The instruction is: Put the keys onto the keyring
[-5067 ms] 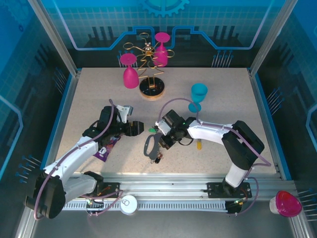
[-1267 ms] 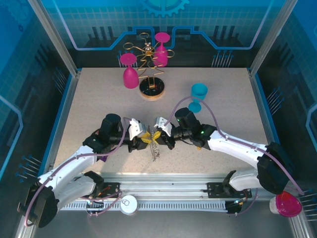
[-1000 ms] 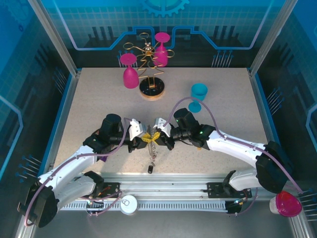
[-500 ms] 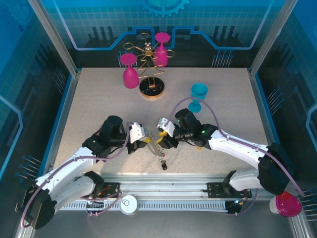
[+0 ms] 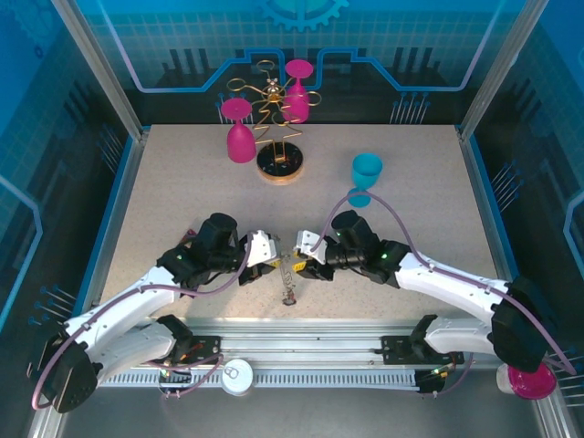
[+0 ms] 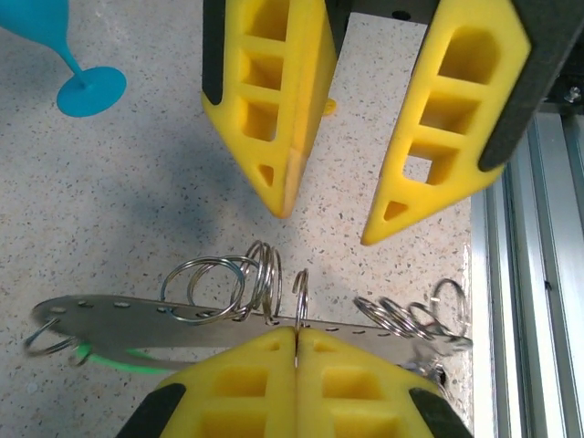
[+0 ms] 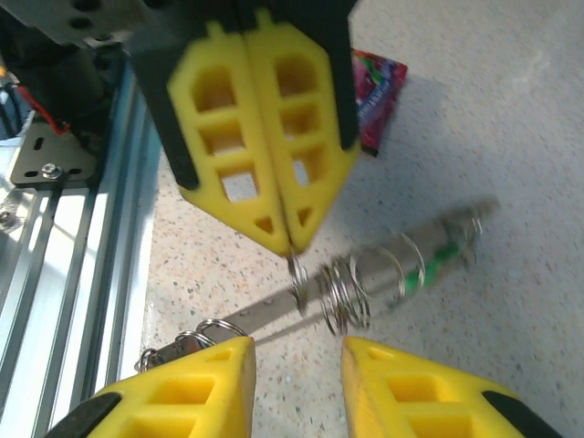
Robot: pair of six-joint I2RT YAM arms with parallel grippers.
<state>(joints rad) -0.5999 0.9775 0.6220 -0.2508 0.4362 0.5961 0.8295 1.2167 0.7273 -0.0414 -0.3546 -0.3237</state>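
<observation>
Left pincer [image 6: 297, 336] is clamped on the keyring [image 6: 137, 315], held up near the front rail [image 5: 319, 330]; right pincer [image 7: 297, 351] is partly open, holding nothing. Threading seems in hand: next, the right must close on the held keyring, where small rings [image 6: 228, 283] crowd. Snack packet [image 7: 376, 100] lies close behind, blue cup [image 5: 367, 172] well apart.

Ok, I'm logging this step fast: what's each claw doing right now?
Left claw: closed, pinching the keyring by a small ring.
Right claw: open, holding nothing.
</observation>
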